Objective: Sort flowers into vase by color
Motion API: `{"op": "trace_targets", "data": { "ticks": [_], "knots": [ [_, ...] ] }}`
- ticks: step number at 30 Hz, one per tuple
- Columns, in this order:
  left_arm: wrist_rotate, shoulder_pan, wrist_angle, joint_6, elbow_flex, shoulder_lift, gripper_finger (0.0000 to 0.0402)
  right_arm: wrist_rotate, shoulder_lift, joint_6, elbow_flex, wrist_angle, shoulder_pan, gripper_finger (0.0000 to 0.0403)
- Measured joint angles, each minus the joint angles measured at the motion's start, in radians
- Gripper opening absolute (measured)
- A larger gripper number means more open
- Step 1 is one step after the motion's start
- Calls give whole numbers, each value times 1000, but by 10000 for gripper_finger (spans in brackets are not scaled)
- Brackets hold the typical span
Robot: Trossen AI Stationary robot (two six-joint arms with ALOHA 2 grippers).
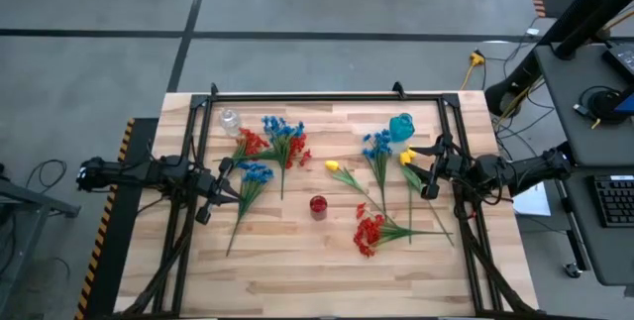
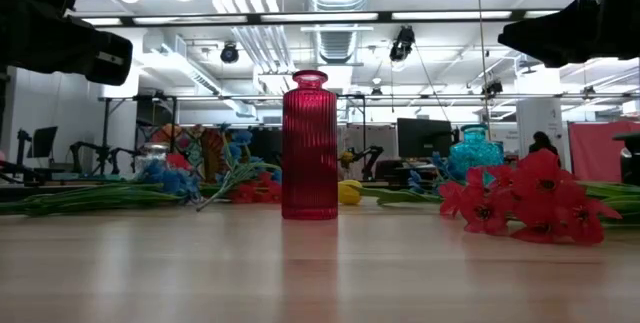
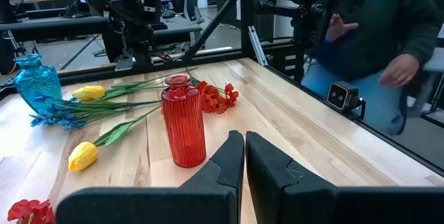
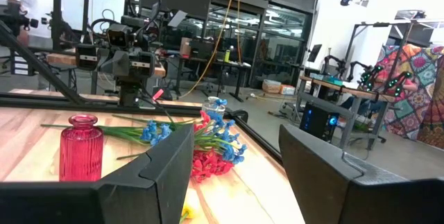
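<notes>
Around red vase [image 1: 318, 205]: flowers [image 1: 282, 142] scattered flat, none placed
Progress: nothing sorted, all left
Left gripper [image 1: 210, 198]: fingers closed, empty
Right gripper [image 1: 429, 168]: fingers spread, empty

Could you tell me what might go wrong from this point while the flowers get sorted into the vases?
1. The red vase is tall, narrow and stands alone mid-table; an arm reaching across could tip it.
2. Near the open right gripper, blue flowers, a yellow flower and the red flowers have crossing stems, so lifting one may drag another.
3. The clear vase is hard to see and easily bumped by the shut left gripper.
</notes>
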Motion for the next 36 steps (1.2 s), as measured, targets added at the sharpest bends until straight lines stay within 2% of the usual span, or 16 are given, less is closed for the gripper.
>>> {"op": "trace_targets", "data": {
  "ticks": [31, 33, 36],
  "knots": [
    [0, 0, 0, 0, 0, 0, 0, 0, 0, 9, 0, 3, 0, 206],
    [-1, 0, 6, 3, 0, 0, 0, -2, 0, 101, 0, 13, 0, 206],
    [-16, 0, 73, -49, 0, 0, 0, -24, 0, 334, 0, 31, 1, 206]
  ]
}}
